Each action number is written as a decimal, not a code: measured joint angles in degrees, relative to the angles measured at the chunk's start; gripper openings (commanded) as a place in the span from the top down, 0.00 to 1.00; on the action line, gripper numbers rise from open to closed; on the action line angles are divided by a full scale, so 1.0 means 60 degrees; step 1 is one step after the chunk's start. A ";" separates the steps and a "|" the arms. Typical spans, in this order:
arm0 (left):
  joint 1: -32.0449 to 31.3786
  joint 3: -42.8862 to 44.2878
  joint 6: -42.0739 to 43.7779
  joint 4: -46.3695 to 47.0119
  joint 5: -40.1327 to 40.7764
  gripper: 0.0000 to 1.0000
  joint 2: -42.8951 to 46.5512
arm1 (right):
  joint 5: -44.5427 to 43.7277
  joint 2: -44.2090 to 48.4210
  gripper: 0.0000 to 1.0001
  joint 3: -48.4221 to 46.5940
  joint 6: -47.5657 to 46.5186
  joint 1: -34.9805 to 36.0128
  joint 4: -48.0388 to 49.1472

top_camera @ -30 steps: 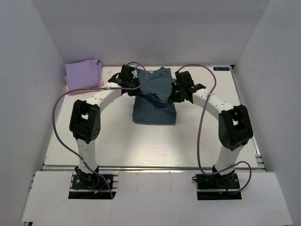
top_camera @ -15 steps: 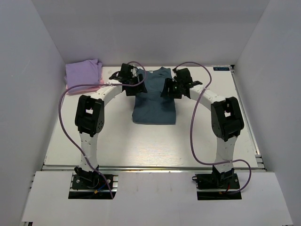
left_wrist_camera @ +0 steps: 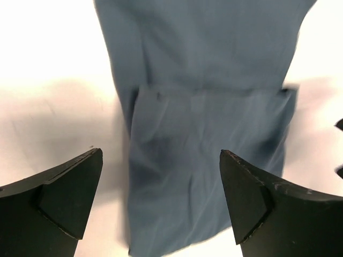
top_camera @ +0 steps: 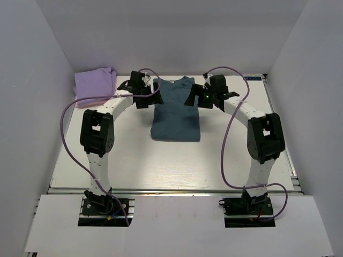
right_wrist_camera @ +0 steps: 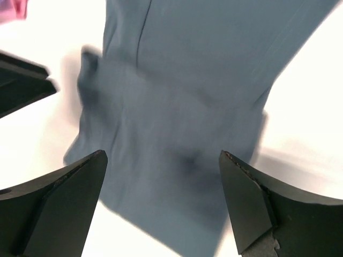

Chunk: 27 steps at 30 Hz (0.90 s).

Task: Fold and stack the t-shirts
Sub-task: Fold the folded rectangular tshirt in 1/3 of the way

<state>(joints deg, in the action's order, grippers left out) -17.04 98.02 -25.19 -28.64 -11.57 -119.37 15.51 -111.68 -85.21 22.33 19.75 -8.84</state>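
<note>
The dark teal-blue t-shirt (top_camera: 176, 113) lies folded into a narrow strip in the middle of the table, collar at the far end. My left gripper (top_camera: 151, 98) hovers at its far left edge, open and holding nothing. At the far right edge my right gripper (top_camera: 193, 98) is also open and holds nothing. The left wrist view shows the shirt (left_wrist_camera: 203, 134) between and beyond the spread fingers (left_wrist_camera: 59, 201). In the right wrist view the cloth (right_wrist_camera: 182, 107) lies below wide jaws. A lavender-purple t-shirt (top_camera: 95, 82) sits folded at the far left, on a pink one (top_camera: 114, 95).
White walls close in the table on the left, back and right. The table's bare surface (top_camera: 161, 160) stretches in front of the teal shirt. A purple cable (top_camera: 228, 134) loops from each arm. The pink shirt's corner (right_wrist_camera: 10, 9) shows in the right wrist view.
Both grippers have gone from shut to open and let go of the teal shirt. The raised cloth has dropped flat. Both wrists have drawn apart toward the shirt's far corners.
</note>
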 measured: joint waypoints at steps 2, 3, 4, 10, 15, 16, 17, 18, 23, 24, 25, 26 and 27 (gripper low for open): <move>-0.0073 -0.0525 0.0058 0.0029 -0.0197 0.00 0.0127 | 0.0317 0.0466 0.10 0.0805 -0.0015 0.0022 0.0153; -0.0135 -0.0790 0.0073 0.0084 -0.0306 0.00 0.0168 | 0.0481 0.0688 0.10 0.1220 -0.0011 0.0040 0.0233; -0.0193 -0.1009 0.0095 0.0135 -0.0481 0.00 0.0186 | 0.0619 0.0852 0.10 0.1541 -0.0007 0.0047 0.0302; -0.0637 -0.2025 0.0087 0.0495 -0.1264 0.00 0.0215 | 0.1617 0.1013 0.10 0.2867 0.0197 0.0215 0.0998; -0.0925 -0.2364 0.0087 0.0871 -0.1468 0.00 0.0291 | 0.1865 0.0787 0.10 0.3096 0.0331 0.0401 0.1319; -0.0965 -0.2371 0.0091 0.0922 -0.1483 0.00 0.0295 | 0.1894 0.0772 0.10 0.3195 0.0397 0.0430 0.1413; -0.1002 -0.2426 0.0091 0.1009 -0.1497 0.00 0.0302 | 0.1920 0.0765 0.10 0.3300 0.0441 0.0452 0.1490; -0.1027 -0.2543 0.0095 0.1104 -0.1508 0.00 0.0331 | 0.1953 0.0765 0.10 0.3446 0.0492 0.0466 0.1592; -0.1056 -0.3825 0.0109 0.1526 -0.1599 0.00 0.0980 | 0.2065 0.0965 0.10 0.4645 0.0947 0.0525 0.2528; -0.1053 -0.4182 0.0102 0.1647 -0.1643 0.00 0.1231 | 0.2040 0.1191 0.10 0.4987 0.1049 0.0535 0.2743; -0.1067 -0.4535 0.0087 0.1668 -0.1654 0.00 0.1494 | 0.2040 0.1421 0.10 0.5373 0.1147 0.0550 0.2965; -0.1093 -0.4958 0.0069 0.1698 -0.1690 0.00 0.1796 | 0.2051 0.1738 0.10 0.5825 0.1264 0.0583 0.3147; -0.1133 -0.5413 0.0062 0.1749 -0.1712 0.00 0.2120 | 0.2036 0.2062 0.10 0.6222 0.1366 0.0630 0.3249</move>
<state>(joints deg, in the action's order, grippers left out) -23.83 65.54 -24.82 -18.15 -21.85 -106.65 27.73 -99.31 -47.88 30.52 23.53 10.66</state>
